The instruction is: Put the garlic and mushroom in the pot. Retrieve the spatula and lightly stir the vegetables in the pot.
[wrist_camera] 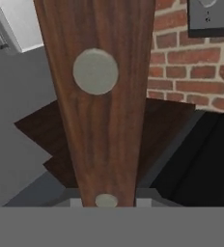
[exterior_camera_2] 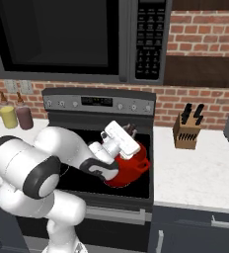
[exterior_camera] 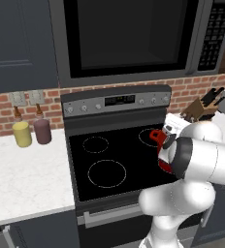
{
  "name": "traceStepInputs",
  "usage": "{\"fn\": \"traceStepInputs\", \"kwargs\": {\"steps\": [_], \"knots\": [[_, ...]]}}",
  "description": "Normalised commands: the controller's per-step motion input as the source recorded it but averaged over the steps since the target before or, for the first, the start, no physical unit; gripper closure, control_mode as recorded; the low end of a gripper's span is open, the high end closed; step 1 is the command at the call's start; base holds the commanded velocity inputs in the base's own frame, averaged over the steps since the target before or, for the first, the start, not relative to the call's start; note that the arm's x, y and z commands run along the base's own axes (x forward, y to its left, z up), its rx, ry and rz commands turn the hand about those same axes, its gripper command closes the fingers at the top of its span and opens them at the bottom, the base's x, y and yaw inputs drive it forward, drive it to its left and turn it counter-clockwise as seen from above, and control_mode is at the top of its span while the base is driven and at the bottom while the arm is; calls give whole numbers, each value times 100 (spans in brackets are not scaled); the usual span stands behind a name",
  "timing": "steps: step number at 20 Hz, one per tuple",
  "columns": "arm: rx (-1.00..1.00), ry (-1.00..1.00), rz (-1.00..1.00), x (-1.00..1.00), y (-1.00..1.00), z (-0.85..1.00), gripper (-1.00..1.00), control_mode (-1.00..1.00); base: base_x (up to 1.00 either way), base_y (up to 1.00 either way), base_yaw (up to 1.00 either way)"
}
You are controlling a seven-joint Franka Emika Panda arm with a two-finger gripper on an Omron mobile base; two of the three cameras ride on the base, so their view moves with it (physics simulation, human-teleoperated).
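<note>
Brown wood grain with pale rivets runs up the hand view: the spatula (wrist_camera: 97, 96) handle, clamped in the closed gripper (exterior_camera_2: 129, 132), which hangs just over the red pot (exterior_camera_2: 131, 168) on the stove (exterior_camera: 104, 164). Garlic and mushroom cannot be made out, presumably inside the pot behind the arm, so the stirring step looks to be in hand. Next, I judge, the blade should dip inside the rim and sweep gently, small circles, without knocking the pot wall or nudging it toward the counter (exterior_camera_2: 195, 173).
</note>
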Motion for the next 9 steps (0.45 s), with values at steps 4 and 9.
{"fn": "traceStepInputs", "kwargs": {"steps": [4, 9], "knots": [[0, 0, 0, -13, 0, 0, 100, -100, 0, 0, 0], [-7, 5, 5, -75, 0, 0, 100, -100, 0, 0, 0]]}}
